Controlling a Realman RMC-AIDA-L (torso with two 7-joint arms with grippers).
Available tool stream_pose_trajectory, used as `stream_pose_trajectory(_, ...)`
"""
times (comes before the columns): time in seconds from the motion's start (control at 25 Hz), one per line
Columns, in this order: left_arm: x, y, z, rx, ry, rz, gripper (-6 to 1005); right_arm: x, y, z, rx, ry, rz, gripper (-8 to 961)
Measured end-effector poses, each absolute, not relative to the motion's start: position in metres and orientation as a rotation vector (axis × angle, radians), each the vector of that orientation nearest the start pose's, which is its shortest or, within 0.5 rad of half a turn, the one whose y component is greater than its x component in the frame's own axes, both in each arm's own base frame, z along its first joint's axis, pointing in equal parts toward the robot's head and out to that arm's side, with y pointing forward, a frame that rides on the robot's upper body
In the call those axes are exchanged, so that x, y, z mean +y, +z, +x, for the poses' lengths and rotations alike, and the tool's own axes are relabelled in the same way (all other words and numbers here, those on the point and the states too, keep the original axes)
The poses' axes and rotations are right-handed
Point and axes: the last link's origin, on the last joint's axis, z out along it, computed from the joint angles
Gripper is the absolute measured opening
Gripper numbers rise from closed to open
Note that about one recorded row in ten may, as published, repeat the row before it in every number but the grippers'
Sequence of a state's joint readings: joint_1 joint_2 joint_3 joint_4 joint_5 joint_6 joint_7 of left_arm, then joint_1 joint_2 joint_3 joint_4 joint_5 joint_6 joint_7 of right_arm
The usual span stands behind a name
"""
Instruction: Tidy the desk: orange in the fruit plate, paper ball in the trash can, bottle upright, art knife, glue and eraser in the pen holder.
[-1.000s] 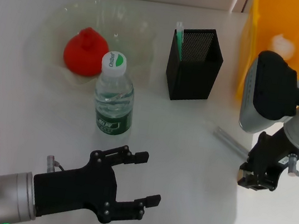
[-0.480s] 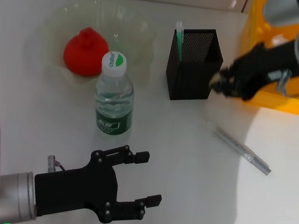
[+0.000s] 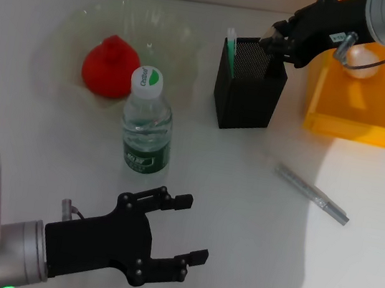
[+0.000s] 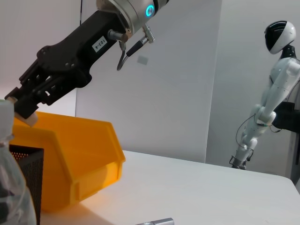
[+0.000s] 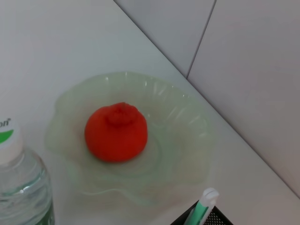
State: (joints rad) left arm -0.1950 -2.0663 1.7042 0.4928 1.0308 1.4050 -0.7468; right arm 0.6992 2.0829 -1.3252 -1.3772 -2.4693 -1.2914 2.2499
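The orange [image 3: 108,68] lies in the clear fruit plate [image 3: 71,32]. In front of the plate the bottle [image 3: 147,123] stands upright. My right gripper [image 3: 274,43] hovers over the back right rim of the black mesh pen holder [image 3: 249,87]. It is shut on a small cream eraser [image 4: 26,118]. A green and white pen-shaped item [image 3: 230,48] stands in the holder. A slim silvery rod [image 3: 312,193] lies on the table right of the holder. The paper ball [image 3: 364,60] sits in the yellow trash can [image 3: 360,111]. My left gripper [image 3: 181,228] rests open near the front edge.
The trash can stands just right of the pen holder, close to my right arm. The bottle is between my left gripper and the plate. In the left wrist view a white humanoid robot [image 4: 267,108] stands far behind the table.
My right gripper rose from low over the table's right side and swung back and left to above the pen holder, carrying the eraser. The left arm stayed put.
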Motion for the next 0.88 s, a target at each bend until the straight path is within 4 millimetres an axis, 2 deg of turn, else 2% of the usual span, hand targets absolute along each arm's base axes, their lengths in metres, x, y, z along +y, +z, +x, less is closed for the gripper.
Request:
stream_pose_trajectory(0.48,0.214,-0.089,-0.27,-0.296,-0.96,-2.713,792,0.415,-0.001,0.119,0.349,-0.141,-2.593,272)
stream_pose_trajectory(0.88,0.216,-0.088,-0.268,-0.28,-0.967,-2.716,792,0.413,0.003,0.117,0.367,-0.143,-2.595,294)
